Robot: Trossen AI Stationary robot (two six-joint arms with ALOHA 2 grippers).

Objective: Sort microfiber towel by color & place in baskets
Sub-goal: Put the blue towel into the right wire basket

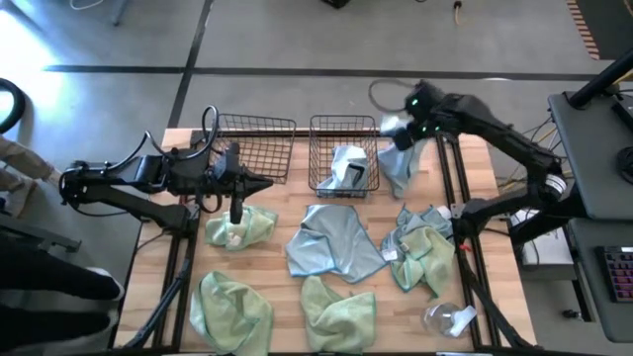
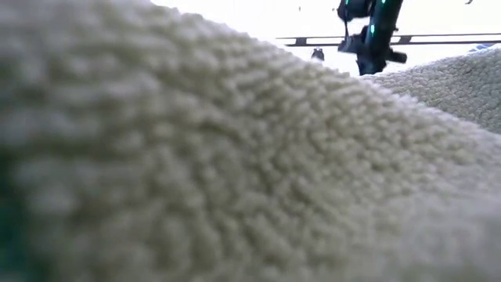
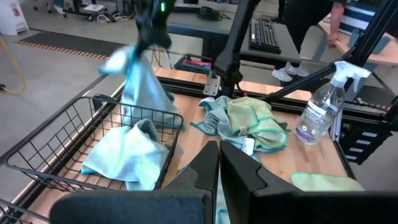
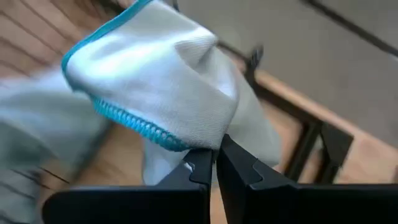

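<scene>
My right gripper (image 1: pixel 400 135) is shut on a pale blue-grey towel (image 1: pixel 401 166) that hangs just right of the right basket (image 1: pixel 343 184); the hanging towel (image 3: pixel 142 81) also shows in the left wrist view. Another blue-grey towel (image 1: pixel 348 166) lies inside that basket. The left basket (image 1: pixel 253 148) holds nothing. My left gripper (image 3: pixel 219 167) is shut and bare, hovering near a green towel (image 1: pixel 240 227). On the table lie two more green towels (image 1: pixel 229 307) (image 1: pixel 338 309), a blue-grey one (image 1: pixel 331 245) and a mixed green and blue-grey heap (image 1: pixel 422 249). My right gripper pinches the blue-grey towel between its two fingers at a bunched fold beside the teal-stitched hem (image 4: pixel 146 127). One layer or several, I cannot tell. The fingers come from above, and the towel hangs slack below them, its lower end (image 3: pixel 152 112) down beside the right basket's wall.
A clear spray bottle (image 1: pixel 450 318) lies near the table's near right corner. A green towel (image 2: pixel 235 157) fills the low view, with only the right arm (image 2: pixel 368 35) showing above it. A person (image 3: pixel 339 25) stands beyond the table's right side. Black frame rails (image 1: pixel 455 188) run along both sides.
</scene>
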